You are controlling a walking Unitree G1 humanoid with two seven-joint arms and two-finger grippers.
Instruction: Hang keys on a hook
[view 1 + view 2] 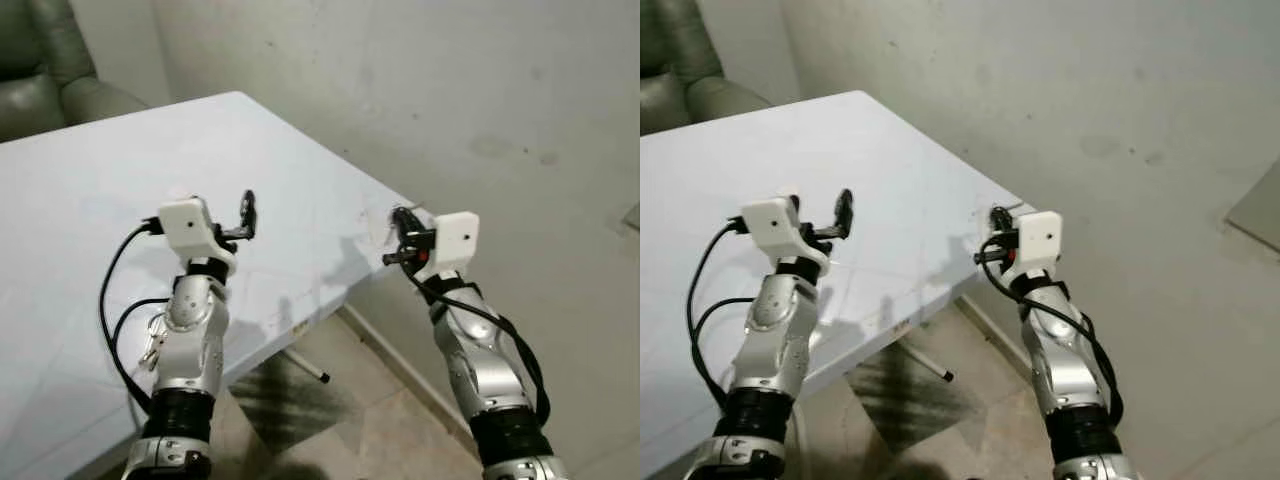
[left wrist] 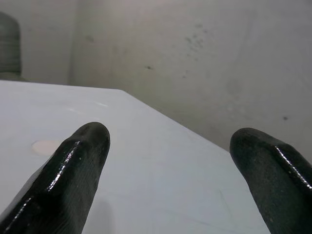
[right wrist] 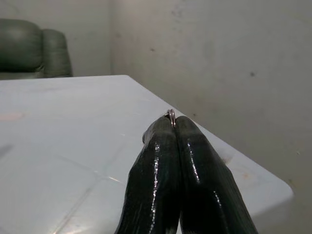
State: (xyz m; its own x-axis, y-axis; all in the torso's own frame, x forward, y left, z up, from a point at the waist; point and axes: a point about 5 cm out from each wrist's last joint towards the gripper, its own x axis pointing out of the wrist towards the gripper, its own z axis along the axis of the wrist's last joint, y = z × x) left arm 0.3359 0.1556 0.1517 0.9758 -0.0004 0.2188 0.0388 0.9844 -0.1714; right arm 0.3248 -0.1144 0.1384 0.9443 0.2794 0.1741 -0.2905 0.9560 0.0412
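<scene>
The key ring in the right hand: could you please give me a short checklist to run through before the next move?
1. Right hand shut on the key ring: ok, a small metal ring shows between the fingertips.
2. Keys hanging from the ring: cannot tell, they are hidden behind the fingers.
3. Hook in sight: not ok, the wall ahead shows no hook.
4. Left hand open and holding nothing: ok.
5. Right hand past the table edge: ok, it is raised near the corner.
6. Something metallic lies on the table beside the left forearm: cannot tell what it is.
</scene>
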